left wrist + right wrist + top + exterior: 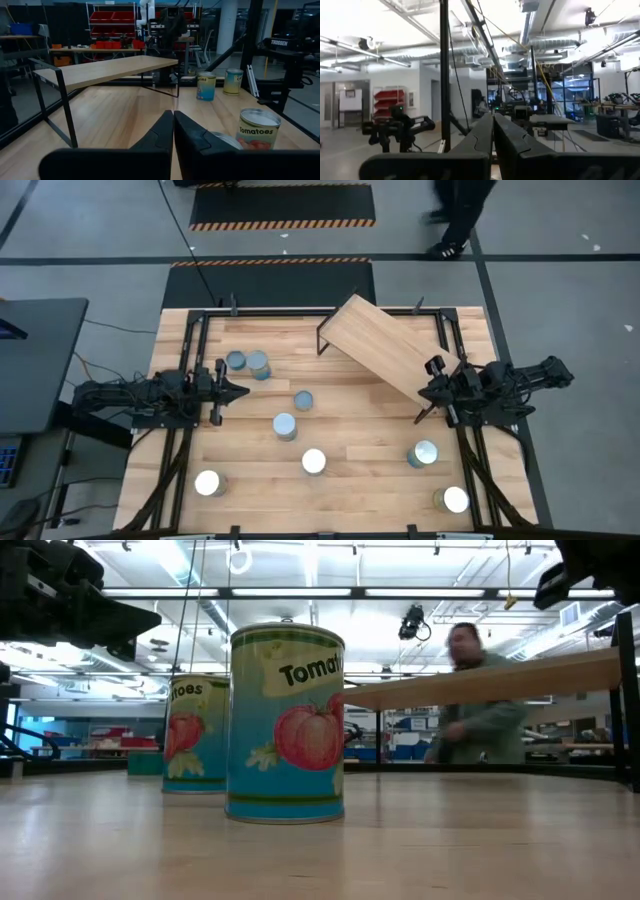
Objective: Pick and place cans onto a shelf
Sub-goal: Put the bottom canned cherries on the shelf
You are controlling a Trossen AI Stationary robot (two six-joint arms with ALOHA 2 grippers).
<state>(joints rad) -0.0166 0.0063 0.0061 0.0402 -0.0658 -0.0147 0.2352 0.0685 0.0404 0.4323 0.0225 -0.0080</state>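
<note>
Several cans with shiny round tops stand upright on the plank table: two side by side at the far left [248, 363], two near the middle [303, 400] [285, 426], others toward the near edge [314, 461] [209, 483] [424, 453] [452, 499]. The shelf [385, 345], a light-wood board on black legs, stands aslant at the far right, with no cans on it. My left gripper [243, 391] is shut and empty at the left, pointing at the shelf [105, 70]. My right gripper [425, 392] is shut and empty, raised by the shelf's near right corner.
In the low view two tomato cans [285, 725] [195, 735] stand close to the camera. A black frame [200, 320] runs round the table's edges. A person [480, 710] stands beyond the far edge. Bare planks lie between the shelf and the middle cans.
</note>
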